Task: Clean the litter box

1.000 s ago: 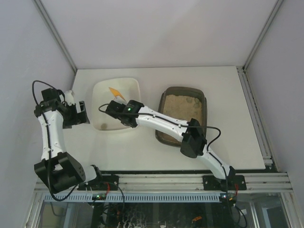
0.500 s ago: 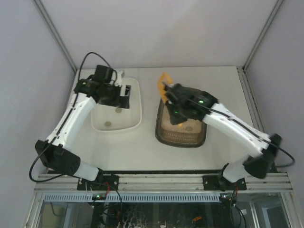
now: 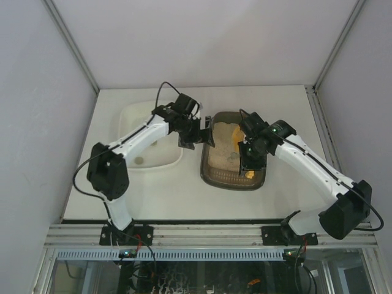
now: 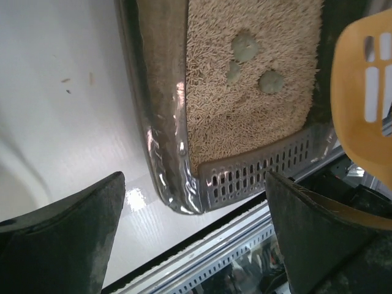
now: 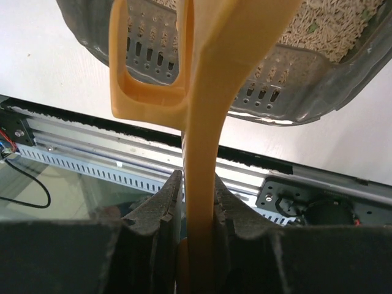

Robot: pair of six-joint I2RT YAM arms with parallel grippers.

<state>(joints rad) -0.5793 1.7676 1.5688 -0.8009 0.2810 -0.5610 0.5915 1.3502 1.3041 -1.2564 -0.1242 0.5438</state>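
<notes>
Back from white rounded plastic tray [image 3: 136, 116]: right claw [image 5: 197, 208], pinching yellow slotted plastic scoop [image 5: 205, 116], over dark brown-grey ribbed plastic litter box [image 3: 229, 185] right of centre. Spread left claw [image 3: 196, 138] beside its rim. Still grey clumps [image 4: 245, 46] to lift.

Right wrist view: scoop [image 5: 202, 122] head runs off the top edge — so does the litter box [image 5: 306, 67]

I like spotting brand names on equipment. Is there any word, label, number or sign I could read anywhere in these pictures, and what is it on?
None: no readable text in any view.
The litter box, yellow scoop, white tray, left arm, right arm and metal rail show no lettering; any marks there are too small to read.
</notes>
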